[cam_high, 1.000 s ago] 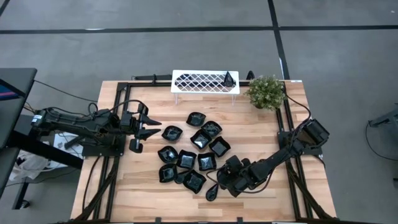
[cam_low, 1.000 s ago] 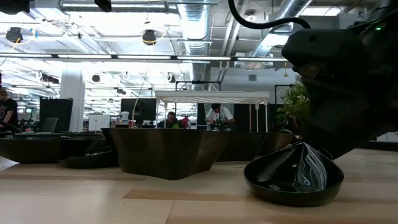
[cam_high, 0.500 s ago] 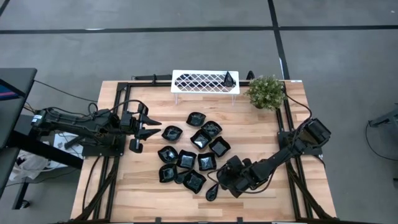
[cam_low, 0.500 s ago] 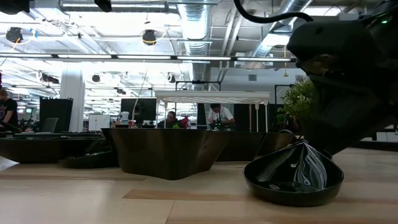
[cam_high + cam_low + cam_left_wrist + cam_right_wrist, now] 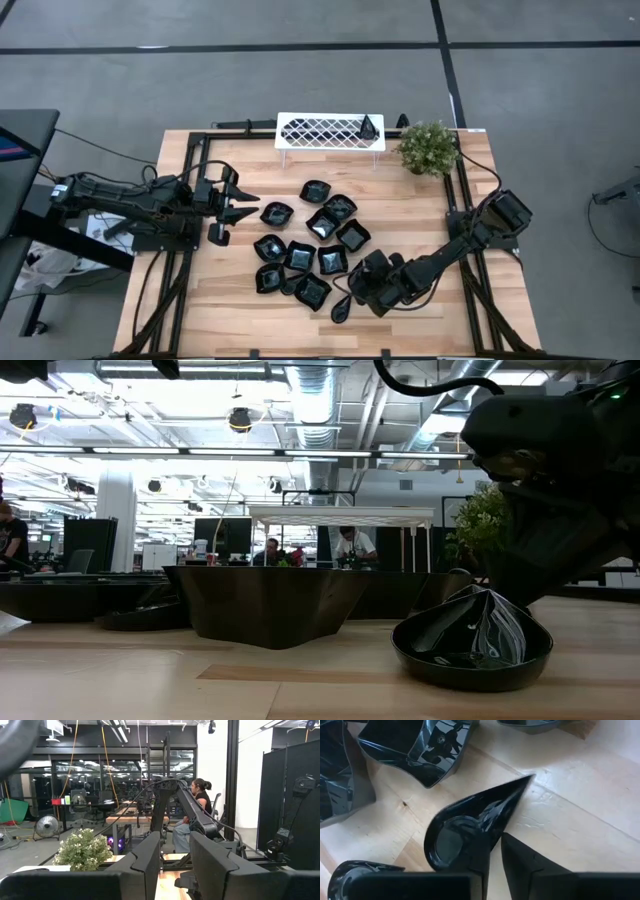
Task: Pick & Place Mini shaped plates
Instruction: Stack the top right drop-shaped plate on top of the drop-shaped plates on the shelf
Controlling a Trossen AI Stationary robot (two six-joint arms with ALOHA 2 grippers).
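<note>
Right gripper (image 5: pixel 492 855) sat low at the front of the table, jaws nearly closed at the rim of the teardrop plate (image 5: pixel 470 822); its long axis ran diagonally away from the fingers. Left gripper (image 5: pixel 228 200) waited partly open.

A grey floor (image 5: pixel 300 80) crossed by dark lines surrounds the wooden table (image 5: pixel 230 300), and beyond it lies an open office with bright ceiling lights (image 5: pixel 150 450), exposed ducts (image 5: pixel 315 390), desks and seated people (image 5: pixel 350 545).
</note>
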